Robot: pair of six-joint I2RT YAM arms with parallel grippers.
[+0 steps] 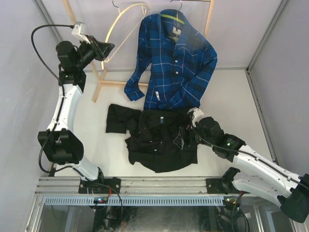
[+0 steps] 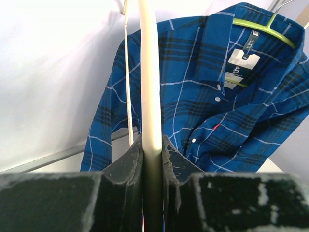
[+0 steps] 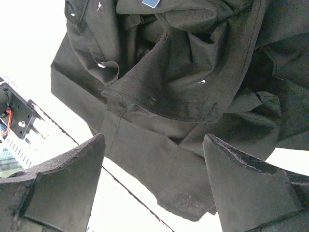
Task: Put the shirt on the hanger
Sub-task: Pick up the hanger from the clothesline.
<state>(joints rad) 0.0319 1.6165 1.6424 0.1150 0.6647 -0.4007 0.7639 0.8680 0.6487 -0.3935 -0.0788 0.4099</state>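
- Count: 2 arms, 2 tools, 2 hangers, 2 shirts, 1 wooden rack.
- Left tool: raised at the far left, clenched on the hanger. Both pads press the cream bar in the left wrist view.
- The hanger: bare, no garment on it, tilted, with its silver hook at the top end. It sits just left of the plaid shirt.
- Wooden rack: pale frame standing at the back of the surface.
- The shirt: 1 black one, crumpled flat on the surface at centre, one sleeve out to the left. Three white buttons show in the right wrist view.
- Plaid shirt: 1 blue one, hanging on a green hanger. Its hem reaches the black shirt's far edge.
- Right tool: released, fingers wide apart, nothing between them. It hovers at the black shirt's right side.
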